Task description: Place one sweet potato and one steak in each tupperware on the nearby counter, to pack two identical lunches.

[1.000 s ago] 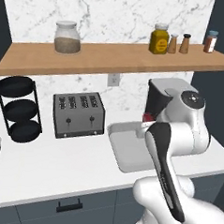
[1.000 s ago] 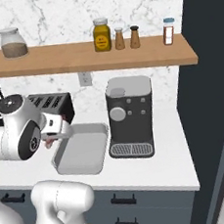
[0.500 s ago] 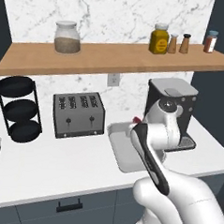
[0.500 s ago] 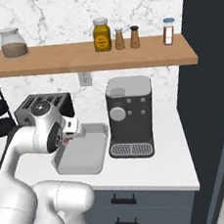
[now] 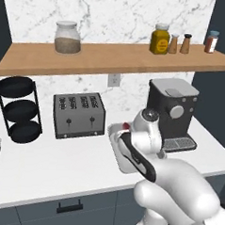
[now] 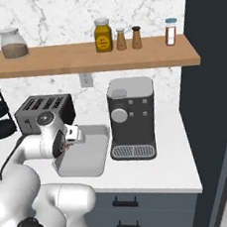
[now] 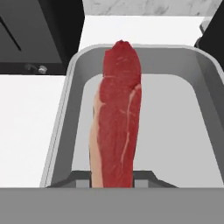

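End effector: the two-finger end effector [image 7: 113,179] at the white arm's tip is pinched on the flat raw-red steak with its pale pink edge [image 7: 117,118]; the meat fills the gap between the tips and sticks out beyond them.

Steak, position: held in the air above the shallow light-grey rectangular tupperware with rounded corners [image 7: 61,118], long axis running toward the container's far rim. Not yet resting on its floor, as far as I can judge.

Tupperware, position: on the long white worktop [image 5: 59,163], between the silver four-slot toaster [image 5: 79,114] on its left and the dark grey coffee machine [image 6: 132,118] on its right. Interior looks bare in the hand view; no sweet potato visible in it.

Handling: the steak is likely soft and limp, light, with a slick surface. It hangs out from the grip at one end, so it may sag or slide. A hold nearer its middle would carry it more evenly.

Edges: raised rim all round the container. The steak's far tip lies over the far rim in the hand view, so it could catch or drape there if lowered as is.

Open room: toaster and coffee machine flank the container closely. The worktop is free on the near side. The wooden wall shelf [image 5: 113,58] overhead is well apart.
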Robot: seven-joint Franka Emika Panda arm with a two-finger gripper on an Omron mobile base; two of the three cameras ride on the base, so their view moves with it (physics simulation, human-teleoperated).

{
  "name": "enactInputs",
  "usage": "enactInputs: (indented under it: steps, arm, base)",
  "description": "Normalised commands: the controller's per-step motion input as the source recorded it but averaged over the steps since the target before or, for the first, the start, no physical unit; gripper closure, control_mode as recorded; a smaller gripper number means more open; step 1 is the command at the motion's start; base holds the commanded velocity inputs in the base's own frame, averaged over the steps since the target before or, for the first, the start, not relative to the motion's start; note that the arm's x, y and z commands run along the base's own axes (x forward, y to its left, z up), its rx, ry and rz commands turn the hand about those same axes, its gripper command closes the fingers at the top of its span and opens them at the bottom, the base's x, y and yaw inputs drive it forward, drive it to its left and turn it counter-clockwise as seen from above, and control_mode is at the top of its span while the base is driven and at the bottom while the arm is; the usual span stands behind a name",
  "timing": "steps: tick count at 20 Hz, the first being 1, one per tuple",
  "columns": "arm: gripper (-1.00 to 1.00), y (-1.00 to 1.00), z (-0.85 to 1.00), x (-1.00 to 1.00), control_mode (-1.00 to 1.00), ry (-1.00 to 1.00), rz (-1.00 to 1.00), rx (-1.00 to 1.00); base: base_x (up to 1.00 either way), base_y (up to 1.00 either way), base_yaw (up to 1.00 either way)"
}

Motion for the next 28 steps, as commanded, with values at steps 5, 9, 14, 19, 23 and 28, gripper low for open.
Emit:
enactInputs:
  steps: [5,9,14,19,23,28]
  arm:
    - [1.00,0.00,-0.39,0.28,-1.00,0.02,0.00,0.00]
    - [-1.00,0.04,-0.42,0.29,-1.00,0.00,0.00,0.00]
    - [-1.00,0.01,-0.16,0.18,-1.00,0.00,0.00,0.00]
    - [-1.00,0.00,0.06,0.09,-1.00,0.04,0.00,0.02]
    - [-1.00,-0.08,0.49,-0.48,-1.00,0.00,0.00,0.00]
    - [-1.00,-0.11,0.64,-0.84,-1.00,0.00,0.00,0.00]
  base:
    - [0.00,0.00,0.00]
    - [0.00,0.00,0.00]
    - [0.00,0.00,0.00]
    - [0.00,0.00,0.00]
    - [0.00,0.00,0.00]
    - [0.00,0.00,0.00]
